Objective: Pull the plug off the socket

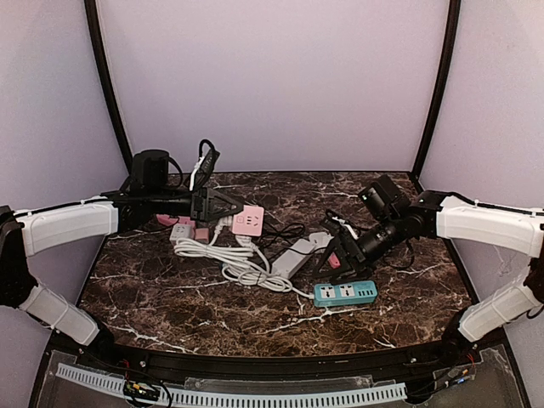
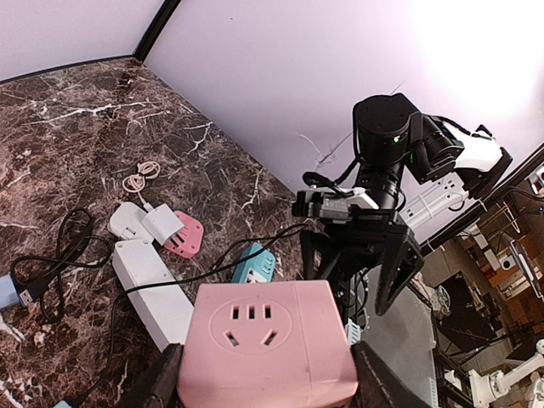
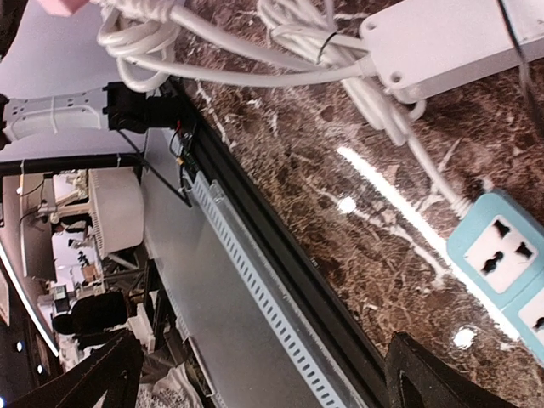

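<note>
One pink cube socket [image 1: 248,221], two claws
Left claw [image 1: 223,204] grasped it; right claw [image 1: 338,253] gaped empty, one teal power strip [image 1: 344,294] at its 6 o'clock.

The light is soft and even, shadows weak. Glare washes out the wall [image 2: 476,51] in the left wrist view. A bright streak lies on the table [image 3: 323,221].

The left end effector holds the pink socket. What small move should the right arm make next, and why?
Probably bring the right end effector, which is open, toward the pink socket clamped in the left end effector. It hangs near the teal power strip, apart from that socket.
</note>
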Action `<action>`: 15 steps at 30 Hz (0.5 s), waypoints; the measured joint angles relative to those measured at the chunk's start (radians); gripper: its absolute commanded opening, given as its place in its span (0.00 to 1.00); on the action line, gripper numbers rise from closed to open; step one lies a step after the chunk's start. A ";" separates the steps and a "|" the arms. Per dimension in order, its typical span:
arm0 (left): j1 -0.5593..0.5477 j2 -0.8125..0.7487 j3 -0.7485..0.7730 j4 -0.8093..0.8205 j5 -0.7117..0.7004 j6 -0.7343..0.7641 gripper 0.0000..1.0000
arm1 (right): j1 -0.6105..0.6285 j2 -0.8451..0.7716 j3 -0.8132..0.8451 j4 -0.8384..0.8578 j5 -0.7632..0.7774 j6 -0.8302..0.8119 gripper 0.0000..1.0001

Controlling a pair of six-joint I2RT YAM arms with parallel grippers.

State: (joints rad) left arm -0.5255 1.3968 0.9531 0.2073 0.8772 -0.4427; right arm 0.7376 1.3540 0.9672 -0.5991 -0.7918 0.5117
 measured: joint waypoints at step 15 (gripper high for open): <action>0.000 -0.002 -0.017 -0.013 -0.014 0.033 0.01 | 0.000 -0.024 0.127 -0.011 -0.086 -0.043 0.98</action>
State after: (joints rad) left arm -0.5255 1.3945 0.9360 0.1944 0.8635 -0.4095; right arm 0.7380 1.3304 1.0943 -0.6098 -0.8780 0.4683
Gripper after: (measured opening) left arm 0.572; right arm 0.986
